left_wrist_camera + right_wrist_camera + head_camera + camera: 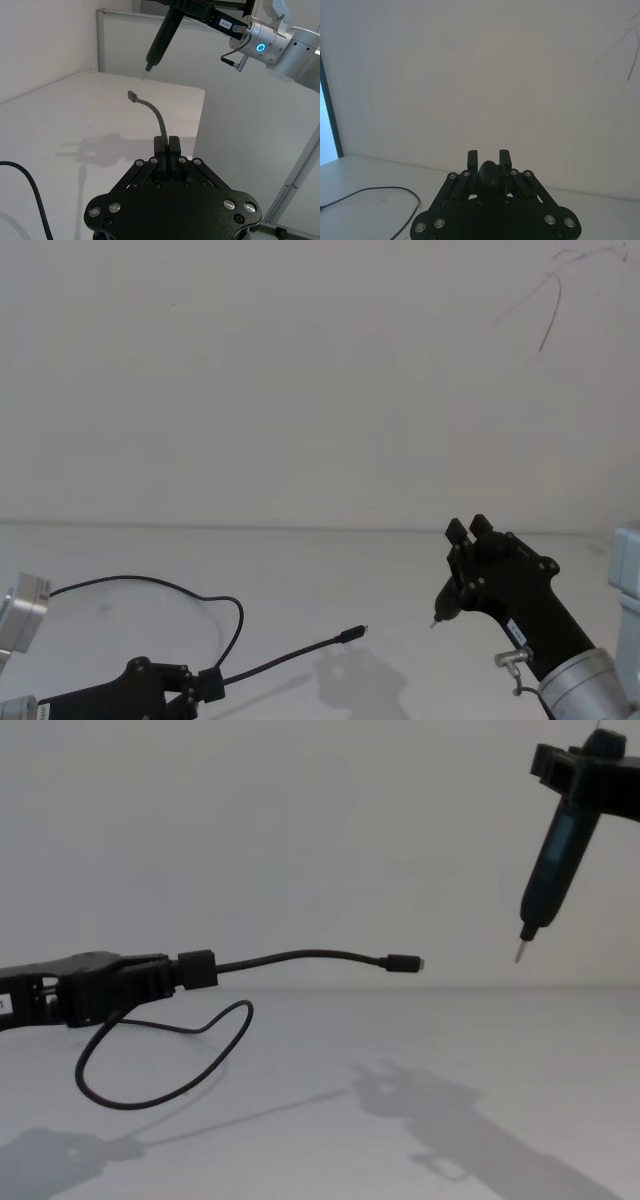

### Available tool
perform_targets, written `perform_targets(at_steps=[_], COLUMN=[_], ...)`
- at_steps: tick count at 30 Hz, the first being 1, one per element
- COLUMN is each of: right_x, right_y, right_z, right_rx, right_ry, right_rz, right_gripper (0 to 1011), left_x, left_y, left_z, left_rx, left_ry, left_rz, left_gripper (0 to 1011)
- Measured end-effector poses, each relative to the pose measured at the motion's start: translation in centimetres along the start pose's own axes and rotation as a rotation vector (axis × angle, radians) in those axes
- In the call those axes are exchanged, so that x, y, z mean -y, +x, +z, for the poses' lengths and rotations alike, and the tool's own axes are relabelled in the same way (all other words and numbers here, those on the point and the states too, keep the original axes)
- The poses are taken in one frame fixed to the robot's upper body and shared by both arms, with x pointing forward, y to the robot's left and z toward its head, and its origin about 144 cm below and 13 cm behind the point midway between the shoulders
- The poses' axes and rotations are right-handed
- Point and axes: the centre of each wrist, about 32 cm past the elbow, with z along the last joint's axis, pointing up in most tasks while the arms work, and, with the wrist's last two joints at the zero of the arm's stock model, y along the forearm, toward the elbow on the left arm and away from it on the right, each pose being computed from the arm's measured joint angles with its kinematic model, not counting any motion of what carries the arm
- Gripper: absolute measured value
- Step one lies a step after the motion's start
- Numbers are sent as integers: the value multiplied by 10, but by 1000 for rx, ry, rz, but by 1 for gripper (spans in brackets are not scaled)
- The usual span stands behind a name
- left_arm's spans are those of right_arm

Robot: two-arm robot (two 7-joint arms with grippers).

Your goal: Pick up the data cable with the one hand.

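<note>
- Data cable (300, 958) is off the white table (420, 1050): its thin cord sits clamped in the left gripper (185, 970), its small flat plug (402, 962) juts forward in mid-air, and the slack loops down behind.
- Left gripper's fingers are narrow, pinched on that cord; holding near the end probably keeps the tip steady.
- Right gripper (468, 532) is raised opposite, fingers closed round a pointed tool (548, 870), tip aimed near the plug.

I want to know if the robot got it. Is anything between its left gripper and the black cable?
Nothing visible. The black two-fingered left gripper is shut on the long thin black data cable, whose plug end sticks out in the air above the white table.
</note>
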Motion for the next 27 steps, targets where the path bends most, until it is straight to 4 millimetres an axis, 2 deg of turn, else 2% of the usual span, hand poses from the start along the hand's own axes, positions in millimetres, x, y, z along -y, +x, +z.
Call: perform_targets(at_steps=[27], right_x=[-19], right_y=[-20], right_z=[1], right_rx=[-123], right_ry=[-4], right_rz=[80], right_gripper=[251], left_x=[-1], left_y=[0], left_z=[0], left_rx=[-2], left_ry=[-3], left_rz=[-3], left_gripper=[49])
